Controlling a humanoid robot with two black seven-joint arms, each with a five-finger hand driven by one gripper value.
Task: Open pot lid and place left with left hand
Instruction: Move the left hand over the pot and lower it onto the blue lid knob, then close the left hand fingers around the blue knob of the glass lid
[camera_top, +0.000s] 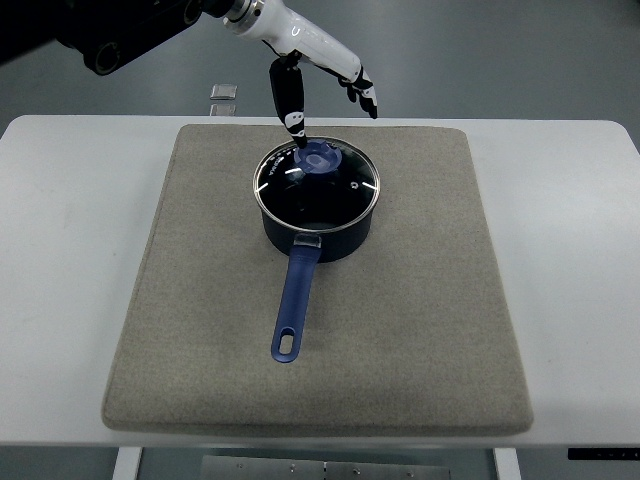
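While left hand (318, 88) hovers with fingers loosely spread, holding nothing: reach step. Lid (316, 182) on pot (318, 235), mid-mat (200, 300). Next: close on blue knob (318, 159), lift, carry left.

Setup is pretty plain here. There's a white surface (60, 250) with rounded corners filling most of the shot, and a big grey-beige felt-looking mat (200, 350) lies on top of it, covering the middle. Beyond the far edge you get a dull grey-blue floor (500, 60), smooth and bare-looking. A small pale square thing (224, 92) sits on that floor just past the surface's back edge, can't tell what it is. Down at the bottom, a grey metal bit of the frame (320, 467) peeks out under the front edge. Lighting is soft and even.
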